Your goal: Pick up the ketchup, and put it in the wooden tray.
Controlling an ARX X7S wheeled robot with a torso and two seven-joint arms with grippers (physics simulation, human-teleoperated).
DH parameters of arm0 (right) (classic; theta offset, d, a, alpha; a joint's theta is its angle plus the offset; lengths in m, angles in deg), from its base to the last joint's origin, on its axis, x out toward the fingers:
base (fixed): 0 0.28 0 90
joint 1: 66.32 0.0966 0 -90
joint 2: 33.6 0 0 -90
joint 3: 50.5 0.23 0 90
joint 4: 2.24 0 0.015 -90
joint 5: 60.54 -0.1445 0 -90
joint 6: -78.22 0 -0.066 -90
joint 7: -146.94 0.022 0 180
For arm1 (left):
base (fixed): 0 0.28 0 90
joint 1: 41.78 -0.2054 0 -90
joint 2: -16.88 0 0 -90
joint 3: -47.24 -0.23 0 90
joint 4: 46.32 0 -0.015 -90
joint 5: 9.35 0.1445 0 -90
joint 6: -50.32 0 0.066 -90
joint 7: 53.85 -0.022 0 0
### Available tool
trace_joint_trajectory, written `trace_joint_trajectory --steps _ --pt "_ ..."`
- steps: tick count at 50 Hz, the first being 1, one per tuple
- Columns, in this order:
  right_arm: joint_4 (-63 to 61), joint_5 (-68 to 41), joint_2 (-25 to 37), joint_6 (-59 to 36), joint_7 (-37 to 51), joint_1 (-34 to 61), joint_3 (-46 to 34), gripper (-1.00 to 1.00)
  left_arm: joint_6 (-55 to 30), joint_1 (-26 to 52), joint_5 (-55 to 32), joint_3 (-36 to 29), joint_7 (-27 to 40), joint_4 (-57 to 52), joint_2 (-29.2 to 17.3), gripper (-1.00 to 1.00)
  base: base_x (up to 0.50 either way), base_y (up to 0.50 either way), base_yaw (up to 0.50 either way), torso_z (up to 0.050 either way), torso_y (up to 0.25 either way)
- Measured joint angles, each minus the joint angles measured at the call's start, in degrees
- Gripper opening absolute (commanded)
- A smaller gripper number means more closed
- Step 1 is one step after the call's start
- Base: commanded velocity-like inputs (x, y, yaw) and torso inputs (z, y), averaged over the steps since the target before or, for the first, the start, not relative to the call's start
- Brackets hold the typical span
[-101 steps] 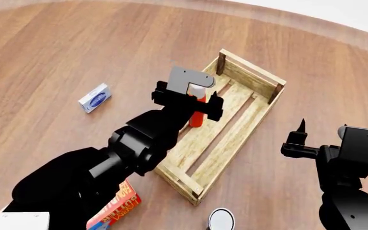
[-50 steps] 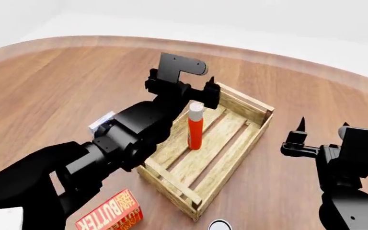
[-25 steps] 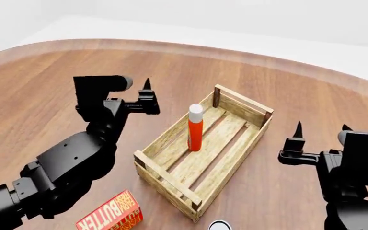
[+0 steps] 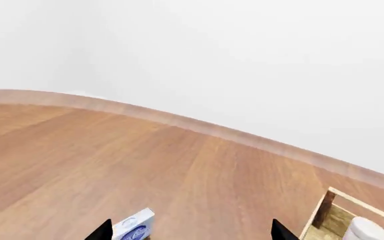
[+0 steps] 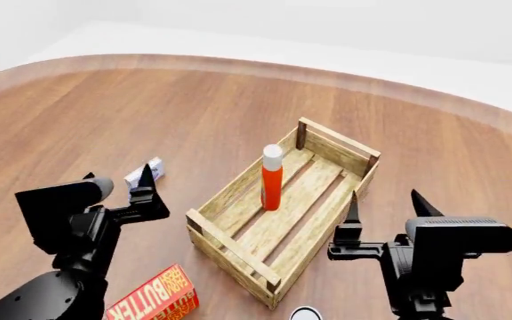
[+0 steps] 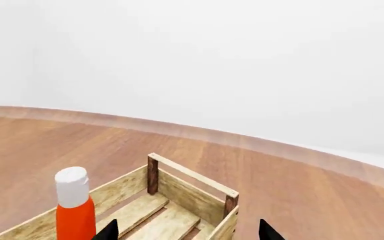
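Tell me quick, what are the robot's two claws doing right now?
Left gripper: jaws open, holding nothing.
Right gripper: jaws open, holding nothing.

My head camera looked forward and down over the tabletop (image 5: 194, 107) from fairly near. Both wrist cameras sat low, facing level toward the white wall. All three views shared the wooden tray (image 5: 238, 190) (image 6: 192, 192) (image 4: 325, 212).
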Motion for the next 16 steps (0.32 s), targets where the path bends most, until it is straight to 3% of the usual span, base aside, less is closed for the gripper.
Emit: trace_joint_trajectory --steps 16 --pt "1.8 1.9 -3.6 2.8 -1.1 -0.7 -7.8 1.00 5.5 -6.4 4.0 -1.0 1.7 -4.4 -5.4 1.00 0.00 0.00 0.00 0.000 0.000"
